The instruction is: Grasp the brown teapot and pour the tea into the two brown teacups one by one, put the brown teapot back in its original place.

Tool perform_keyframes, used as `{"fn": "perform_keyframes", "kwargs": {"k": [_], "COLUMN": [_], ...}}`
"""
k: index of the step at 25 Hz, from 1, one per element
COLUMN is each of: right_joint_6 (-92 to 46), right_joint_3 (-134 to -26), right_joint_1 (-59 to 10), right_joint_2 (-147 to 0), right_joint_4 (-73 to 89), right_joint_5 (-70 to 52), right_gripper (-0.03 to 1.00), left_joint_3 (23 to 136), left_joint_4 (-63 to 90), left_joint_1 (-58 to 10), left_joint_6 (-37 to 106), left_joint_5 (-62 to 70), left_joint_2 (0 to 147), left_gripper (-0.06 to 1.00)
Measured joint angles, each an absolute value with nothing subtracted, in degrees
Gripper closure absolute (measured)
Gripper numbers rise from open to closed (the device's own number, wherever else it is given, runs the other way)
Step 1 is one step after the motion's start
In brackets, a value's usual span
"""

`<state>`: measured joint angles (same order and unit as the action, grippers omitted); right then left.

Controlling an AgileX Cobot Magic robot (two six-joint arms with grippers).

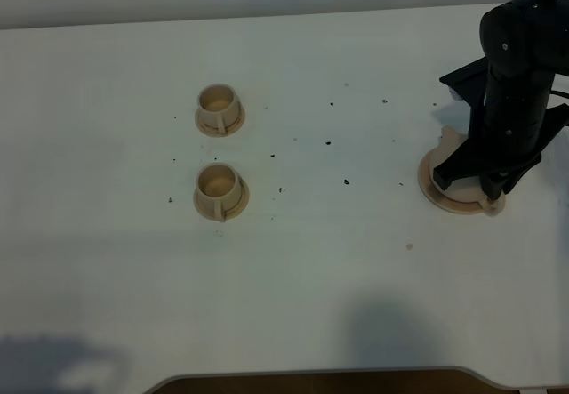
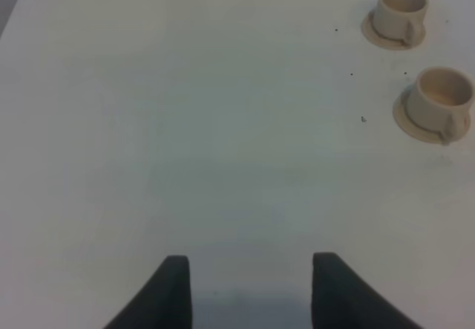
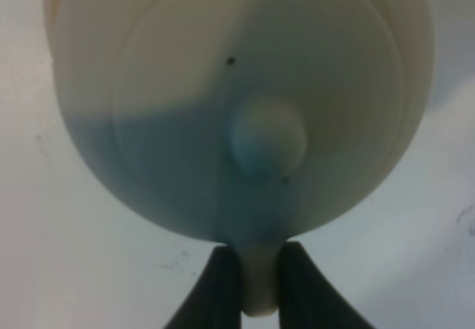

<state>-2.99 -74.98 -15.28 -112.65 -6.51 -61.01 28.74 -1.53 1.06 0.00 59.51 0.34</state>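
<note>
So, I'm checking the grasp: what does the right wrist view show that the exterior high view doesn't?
Only right wrist: the right gripper shut on the handle of the brown teapot, plus its knobbed lid. Only exterior high: the two brown teacups. Both: the gripper at the teapot, the white table.

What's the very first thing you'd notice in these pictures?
The big black arm at the right of the white table, its right hand pinching the little handle of the brown teapot over a round tan coaster. Next, the far teacup and near teacup left of the middle, with dark crumbs sprinkled between them and the pot.
</note>
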Motion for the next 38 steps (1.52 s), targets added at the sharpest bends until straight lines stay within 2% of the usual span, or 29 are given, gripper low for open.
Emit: {"fn": "perform_keyframes", "kwargs": {"k": [18,31,38], "right_joint_6": [-2.99,-4.79,-6.80], "right_joint_3": [-77.31,-77.96,-85.24], "right_joint_1": [-15.28,-15.28,-17.97], "right_joint_2": [-112.65,-109.26,-111.20], "right_joint_4": [-7.57,-8.01,-7.97], "right_joint_5": [-63.22,-59.36,-60.42], "right_gripper": [0.84,0.84,0.84], "left_joint_3": [28.74,28.74,28.74], "left_joint_4": [-1.53,-1.53,-1.53], "left_joint_1": [1.06,1.06,1.06], "left_joint_6": [0.00,0.00,0.00], "left_joint_5": [59.51,59.51,59.51], "left_joint_2": [0.34,0.34,0.34], "left_gripper": [0.56,0.56,0.56]}}
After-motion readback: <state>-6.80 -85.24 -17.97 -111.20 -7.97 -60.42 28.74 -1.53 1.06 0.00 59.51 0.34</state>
